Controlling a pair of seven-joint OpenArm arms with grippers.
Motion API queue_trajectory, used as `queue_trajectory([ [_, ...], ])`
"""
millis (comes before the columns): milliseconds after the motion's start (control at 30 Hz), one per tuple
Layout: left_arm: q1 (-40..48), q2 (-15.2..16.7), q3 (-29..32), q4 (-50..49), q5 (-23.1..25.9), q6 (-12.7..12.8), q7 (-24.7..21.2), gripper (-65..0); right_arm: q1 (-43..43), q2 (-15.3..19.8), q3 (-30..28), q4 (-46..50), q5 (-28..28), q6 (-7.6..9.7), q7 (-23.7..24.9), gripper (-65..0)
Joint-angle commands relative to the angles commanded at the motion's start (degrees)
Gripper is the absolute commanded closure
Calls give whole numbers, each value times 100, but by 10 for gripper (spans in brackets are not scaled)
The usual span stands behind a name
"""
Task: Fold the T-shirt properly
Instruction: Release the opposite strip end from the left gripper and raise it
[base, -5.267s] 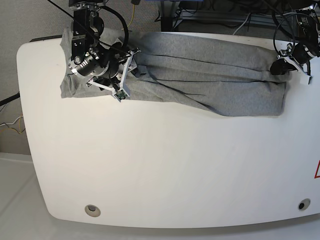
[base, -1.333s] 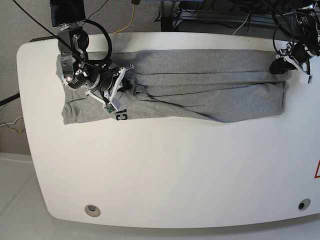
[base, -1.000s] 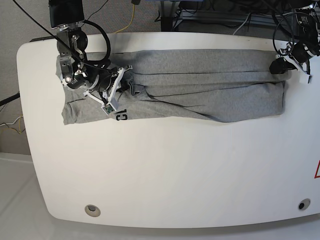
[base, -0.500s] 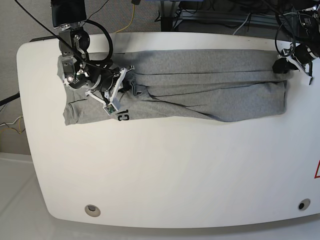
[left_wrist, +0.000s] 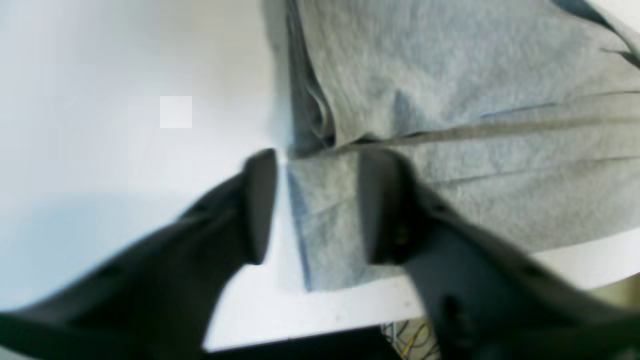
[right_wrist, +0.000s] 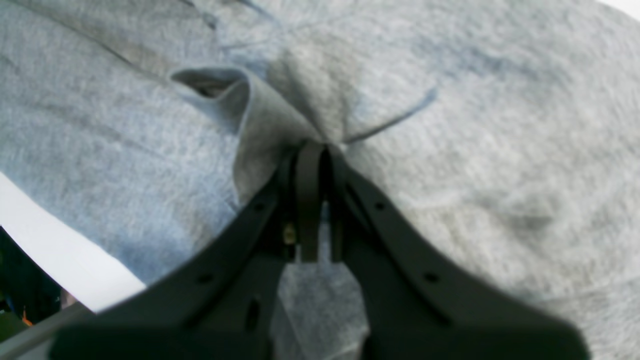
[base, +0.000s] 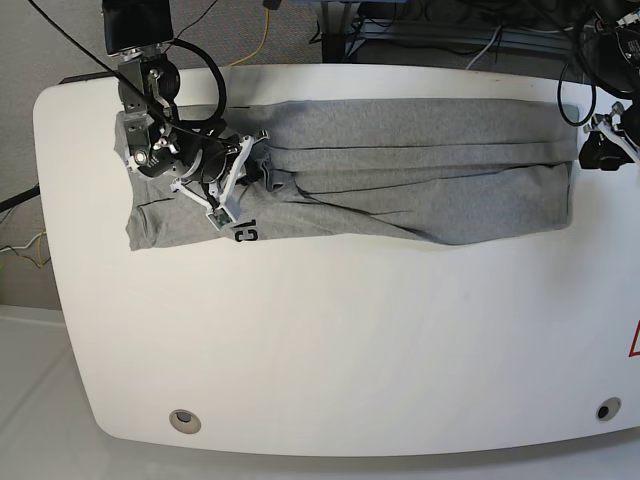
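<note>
The T-shirt (base: 400, 165) is laid across the table (base: 330, 340) toward 12 o'clock. A raised fold is pinched by the right gripper (right_wrist: 312, 150). The left gripper (left_wrist: 312, 205) is spread, straddling the shirt's 3 o'clock edge.

The left gripper (left_wrist: 315, 205) fills the lower part of the left wrist view, its two dark fingers (left_wrist: 257, 205) spread apart. Between them lies the edge of the grey T-shirt (left_wrist: 450, 100), with one finger over the bare white table (left_wrist: 125, 125) just beside the cloth and the other over the fabric itself (whether either touches is unclear, since the picture is blurred). Beyond the gripper the T-shirt lies in stacked folds with long creases. Past the table's edge, below the T-shirt, some coloured wires (left_wrist: 405, 337) show.
</note>
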Motion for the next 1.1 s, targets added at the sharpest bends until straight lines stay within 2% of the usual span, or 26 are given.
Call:
queue_trajectory([
  [133, -18, -9, -158, 26, 0, 0, 79, -353, 0, 0, 0, 0, 0, 0, 0, -28],
  [300, -18, -26, -176, 18, 35, -13, 53, -372, 0, 0, 0, 0, 0, 0, 0, -28],
  [500, -18, -26, -176, 9, 97, -13, 53, -372, 0, 0, -9, 0, 0, 0, 0, -28],
  [833, -35, 9, -176, -9, 615, -13, 53, -372, 18, 0, -369, 0, 0, -26, 0, -28],
  [1100, -44, -18, -141, -809, 756, -13, -123, -374, 18, 0, -396, 0, 0, -26, 0, -28],
])
